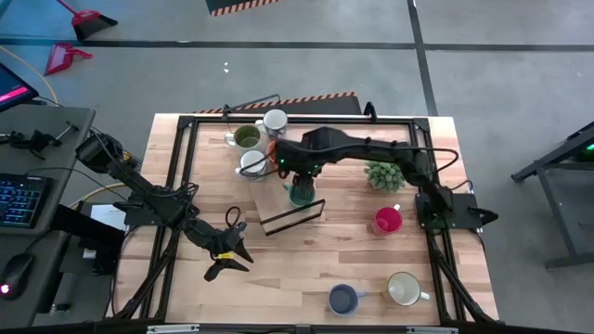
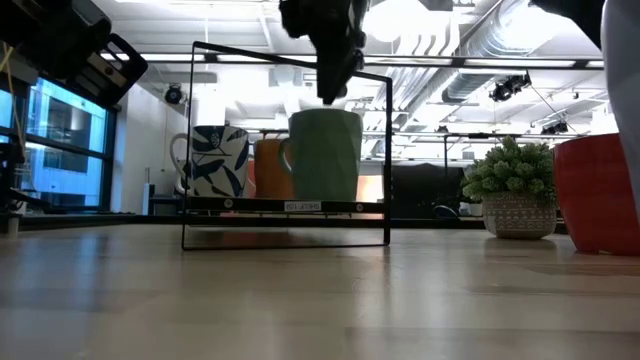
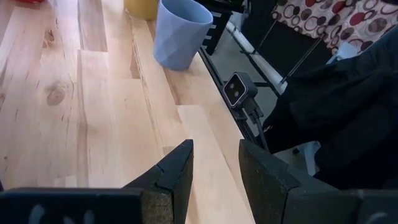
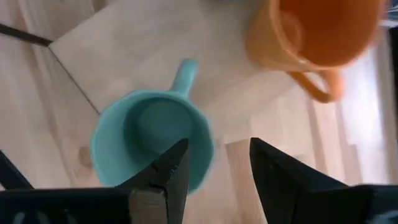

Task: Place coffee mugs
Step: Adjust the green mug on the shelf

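My right gripper (image 1: 299,182) hangs open over the teal mug (image 4: 152,140), which stands upright on the tan board of a black wire frame (image 1: 292,218). One finger is over the mug's hollow and the other outside its rim, just above it in the low view (image 2: 330,95). An orange mug (image 4: 317,31) stands close by. An olive mug (image 1: 246,137) and two white mugs (image 1: 275,121) (image 1: 252,164) stand at the far side. The red mug (image 1: 388,220), blue mug (image 1: 343,299) and cream mug (image 1: 404,289) stand nearer. My left gripper (image 1: 241,257) waits open at the near left.
A spiky potted plant (image 1: 383,174) stands right of the teal mug, under my right arm. In the low view the wire frame (image 2: 290,50) rises around the mugs. Bare wood lies in the table's middle and near left. A black metal rail (image 1: 186,167) borders the table.
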You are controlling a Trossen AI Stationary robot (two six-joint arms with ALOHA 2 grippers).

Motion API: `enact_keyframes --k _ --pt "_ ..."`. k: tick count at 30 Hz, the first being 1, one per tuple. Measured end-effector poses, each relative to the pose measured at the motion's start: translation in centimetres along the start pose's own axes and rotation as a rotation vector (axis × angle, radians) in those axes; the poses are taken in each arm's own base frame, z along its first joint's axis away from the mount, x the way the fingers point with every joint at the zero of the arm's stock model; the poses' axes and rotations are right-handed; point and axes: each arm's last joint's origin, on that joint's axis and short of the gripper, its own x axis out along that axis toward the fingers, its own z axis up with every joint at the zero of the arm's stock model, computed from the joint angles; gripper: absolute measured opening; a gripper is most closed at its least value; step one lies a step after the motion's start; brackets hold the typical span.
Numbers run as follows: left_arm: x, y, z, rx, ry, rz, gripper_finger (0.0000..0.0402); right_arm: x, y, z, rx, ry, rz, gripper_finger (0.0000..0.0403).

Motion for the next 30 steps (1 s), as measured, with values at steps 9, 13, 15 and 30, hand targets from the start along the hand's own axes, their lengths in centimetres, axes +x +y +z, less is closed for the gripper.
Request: enact_keyframes --k 9,13,15,30 --pt "0.0 0.1 -0.1 0.001 0.014 0.006 0.0117 2.4 1.9 0.2 -0.043 0.07 0.077 0.0144" --pt "0.0 0.1 -0.1 0.001 0.015 0.006 0.0117 3.3 2.0 0.4 -0.037 0.069 0.034 0.0144" --pt "0.0 0.1 -0.1 0.002 0.015 0.006 0.0117 3.6 1.9 0.6 -0.035 0.065 0.018 0.0144" --pt "0.0 0.1 -0.1 0.002 0.015 0.006 0.0117 6.2 2.1 1.3 -0.05 0.073 0.017 0.0083"
